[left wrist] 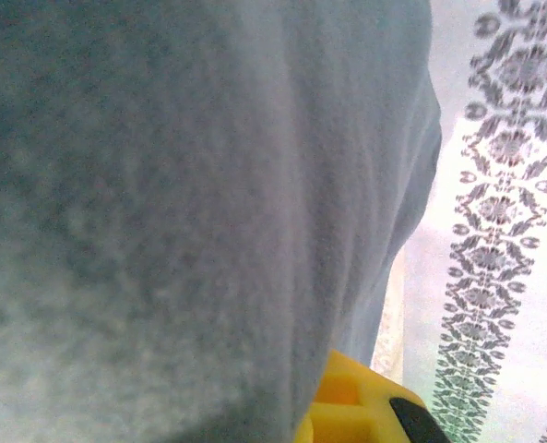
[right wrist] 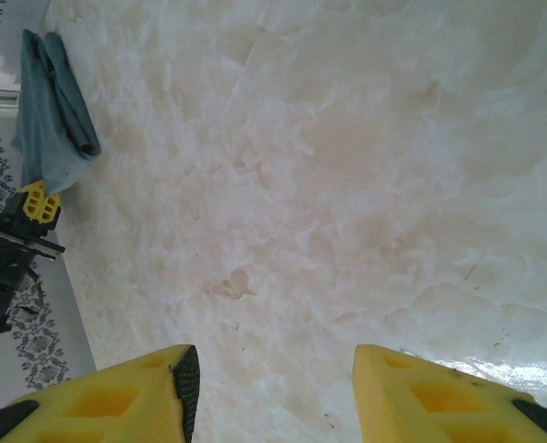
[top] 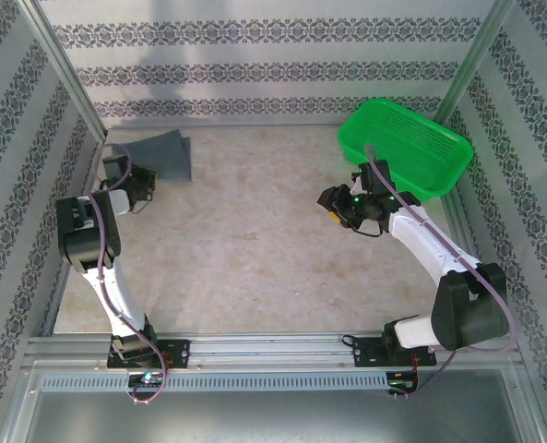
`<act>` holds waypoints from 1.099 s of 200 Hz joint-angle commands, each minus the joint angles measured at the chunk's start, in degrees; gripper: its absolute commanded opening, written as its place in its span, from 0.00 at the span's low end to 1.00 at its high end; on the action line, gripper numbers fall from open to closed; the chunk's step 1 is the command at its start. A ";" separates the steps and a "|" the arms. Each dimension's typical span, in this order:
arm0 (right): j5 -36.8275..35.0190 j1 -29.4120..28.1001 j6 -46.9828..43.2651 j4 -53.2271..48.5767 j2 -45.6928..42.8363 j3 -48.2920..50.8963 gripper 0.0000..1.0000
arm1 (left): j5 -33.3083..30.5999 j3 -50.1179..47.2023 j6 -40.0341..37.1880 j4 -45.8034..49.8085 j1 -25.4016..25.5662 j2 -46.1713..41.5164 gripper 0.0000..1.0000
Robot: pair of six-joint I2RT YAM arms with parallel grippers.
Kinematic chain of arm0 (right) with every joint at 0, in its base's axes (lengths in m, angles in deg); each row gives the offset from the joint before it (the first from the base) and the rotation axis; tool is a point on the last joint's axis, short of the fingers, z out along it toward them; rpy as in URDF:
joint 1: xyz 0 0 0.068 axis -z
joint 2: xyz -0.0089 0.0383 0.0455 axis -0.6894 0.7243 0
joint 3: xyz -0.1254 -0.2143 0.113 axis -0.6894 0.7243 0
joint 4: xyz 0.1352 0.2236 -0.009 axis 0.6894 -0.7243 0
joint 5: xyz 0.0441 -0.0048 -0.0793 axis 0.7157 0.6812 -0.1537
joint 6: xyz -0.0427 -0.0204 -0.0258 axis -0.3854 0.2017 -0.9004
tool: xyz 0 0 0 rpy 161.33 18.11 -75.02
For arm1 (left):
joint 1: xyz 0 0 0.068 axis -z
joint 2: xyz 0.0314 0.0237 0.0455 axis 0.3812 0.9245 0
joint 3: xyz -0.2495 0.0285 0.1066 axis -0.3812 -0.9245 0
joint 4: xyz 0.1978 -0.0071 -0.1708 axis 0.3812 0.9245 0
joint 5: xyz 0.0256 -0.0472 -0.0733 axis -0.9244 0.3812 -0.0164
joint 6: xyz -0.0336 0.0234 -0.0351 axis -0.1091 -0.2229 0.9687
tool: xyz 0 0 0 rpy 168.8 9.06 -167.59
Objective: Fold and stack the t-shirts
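Folded dark slate-grey soft-cloth t-shirt (top: pixel 162 152) lies flat on pale marbled tabletop (top: pixel 255 249), far-L corner. Long axis runs L–R along back wall, near-L corner twd L gripper (right wrist: pixel 36 201). L gripper pinched shut on shirt edge; cloth right up against its wrist cam, yellow finger (left wrist: pixel 347 411) beneath. Green plastic mesh basket (top: pixel 407 143) far R, well apart fr shirt, mesh floor bare. R gripper (right wrist: pixel 273 369) partway open, gripping nothing, over table near basket.

Table (top: pixel 255 240) middle free; t-shirt (top: pixel 162 152) back-left, basket (top: pixel 411 143) back-right.
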State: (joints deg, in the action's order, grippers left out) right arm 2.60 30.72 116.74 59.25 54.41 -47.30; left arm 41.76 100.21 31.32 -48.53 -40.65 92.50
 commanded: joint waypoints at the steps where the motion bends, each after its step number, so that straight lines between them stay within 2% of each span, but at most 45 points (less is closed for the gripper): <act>1: 1.47 0.41 -1.73 -0.29 -0.30 -0.37 0.49 | 6.82 5.01 -11.51 7.48 -2.91 4.01 0.00; 17: 1.72 0.38 -1.90 -0.29 0.34 -0.99 0.48 | 8.28 7.72 -14.07 9.72 -4.53 5.79 0.00; 51: 1.64 0.40 -3.17 -0.39 1.78 -2.51 0.48 | 7.00 8.68 -16.34 12.27 -6.27 5.73 0.00; 56: 1.61 0.50 -3.37 -0.27 2.03 -2.71 0.49 | 6.95 8.65 -16.57 12.40 -6.35 5.54 0.05; 64: 1.56 0.48 -3.81 -0.08 2.40 -2.99 0.48 | 6.71 8.64 -16.98 13.02 -6.29 4.88 0.15; 80: 0.35 0.59 -5.00 -0.03 2.35 -3.75 0.50 | 5.40 7.49 -17.64 14.14 -5.87 1.27 0.47; 87: -0.65 0.66 -5.50 -0.03 2.02 -4.02 0.53 | 4.32 6.72 -18.42 15.30 -5.47 -1.32 0.58; 91: -1.40 0.82 -5.80 -0.21 1.81 -4.11 0.55 | 3.53 6.16 -18.93 16.14 -5.20 -2.97 0.73; 95: -2.36 0.89 -6.10 -0.48 1.55 -4.32 0.57 | 2.71 5.66 -19.56 17.14 -4.94 -4.89 0.82; 97: -2.85 0.90 -6.30 -0.65 1.31 -4.40 0.59 | 2.19 5.31 -19.83 17.69 -4.78 -5.84 0.93; 100: -3.64 1.07 -6.53 -0.85 1.04 -4.53 0.72 | 1.58 4.79 -20.05 18.42 -4.52 -7.09 0.99; 101: -3.90 1.12 -6.64 -0.92 0.90 -4.52 0.75 | 1.36 4.61 -20.15 18.67 -4.44 -7.69 1.00; 104: -4.59 1.19 -7.03 -0.92 0.54 -4.59 0.93 | 0.68 3.98 -20.35 19.46 -4.21 -9.28 1.00; 107: -5.35 1.32 -7.35 -0.96 0.12 -4.66 0.97 | -0.09 3.34 -20.41 20.23 -3.99 -10.85 1.00; 128: -14.38 2.14 -8.60 -3.54 -3.73 -5.17 0.98 | -6.98 -2.67 -20.11 24.12 -0.80 -22.78 1.00; 150: -22.44 2.79 -11.67 -4.49 -8.53 -4.84 0.98 | -20.68 -8.00 -21.42 30.98 5.58 -35.50 1.00; 161: -27.73 3.06 -13.32 -6.27 -10.17 -5.34 0.98 | -32.97 -10.59 -21.76 34.44 10.45 -42.18 1.00; 176: -38.30 3.47 -14.24 -10.61 -10.66 -5.93 0.98 | -54.80 -11.77 -21.21 41.43 18.74 -47.85 1.00; 184: -41.32 4.38 -16.13 -10.15 -10.91 -4.77 0.98 | -61.90 -12.83 -23.75 42.74 21.60 -49.28 1.00; 189: -41.47 5.13 -18.25 -7.77 -11.56 -2.82 0.98 | -62.98 -14.12 -27.45 41.57 22.29 -50.12 1.00; 202: -45.12 6.30 -22.28 -1.02 -13.79 2.98 0.98 | -60.01 -18.59 -38.93 36.41 22.32 -53.41 1.00; 212: -49.33 5.74 -26.86 6.67 -15.30 8.88 0.98 | -58.27 -24.99 -49.18 28.01 22.32 -55.91 1.00; 220: -51.56 5.20 -32.28 13.28 -15.77 13.18 0.98 | -58.47 -29.56 -54.09 22.87 22.30 -57.43 1.00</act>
State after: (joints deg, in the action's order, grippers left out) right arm -35.58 36.41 98.05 59.87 40.25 -44.59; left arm -7.33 81.35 -1.27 -17.89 -18.25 37.86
